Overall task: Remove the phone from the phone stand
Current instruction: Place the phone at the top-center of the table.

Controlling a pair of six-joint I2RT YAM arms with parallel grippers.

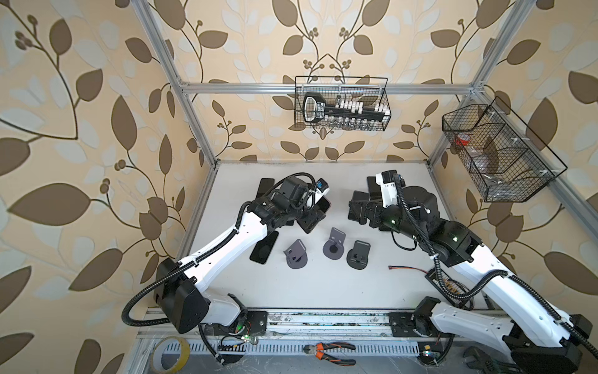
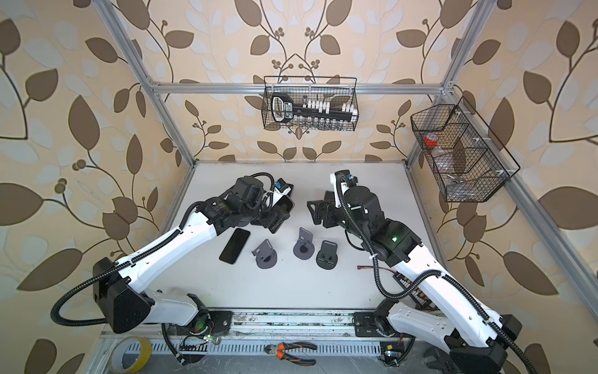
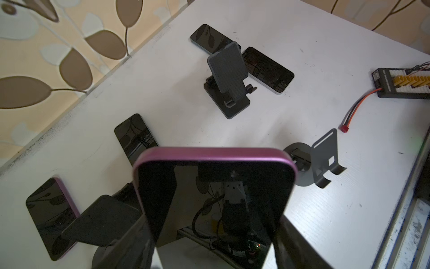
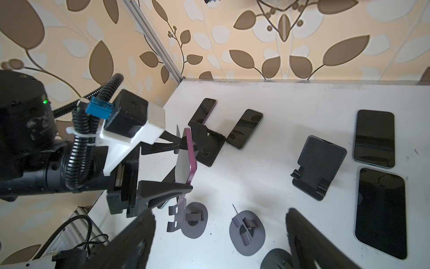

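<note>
Phone (image 3: pixel 214 209), purple-rimmed and dark-screened, is gripped across its 2 long edges by the left jaws and is held up off the white tabletop (image 1: pixel 323 291), tilted. With the far wall taken as 12 o'clock, it is found at 11 o'clock from the middle round stand (image 2: pixel 304 246). A black phone stand (image 4: pixel 209 146) with a square base is seen just behind it in the right wrist view; whether the 2 touch cannot be told.

At the left, a second phone (image 2: pixel 235 246) is laid flat, screen up, at 9 o'clock from the leftmost round stand (image 2: pixel 265 254) and near it. The 3 grey round-based stands are set in a loose row, the rightmost round stand (image 2: pixel 327 255) being at 4 o'clock from the middle one. At 1 o'clock from the middle round stand the right jaws are spread wide, and nothing is held between them. In the right wrist view another square-based stand (image 4: pixel 318 167) is shown with 2 more flat phones (image 4: pixel 374 137) (image 4: pixel 381 209) just beside it. Further right, at 4 o'clock, a black connector board (image 1: pixel 443 281) is placed near the tabletop's edge, and a red-tipped wire (image 1: pixel 406 268) is run from it toward 9 o'clock. A wire basket (image 1: pixel 342 103) is hung on the far wall at 12 o'clock, and a second basket (image 1: pixel 498 152) on the right wall at 2 o'clock.
</note>
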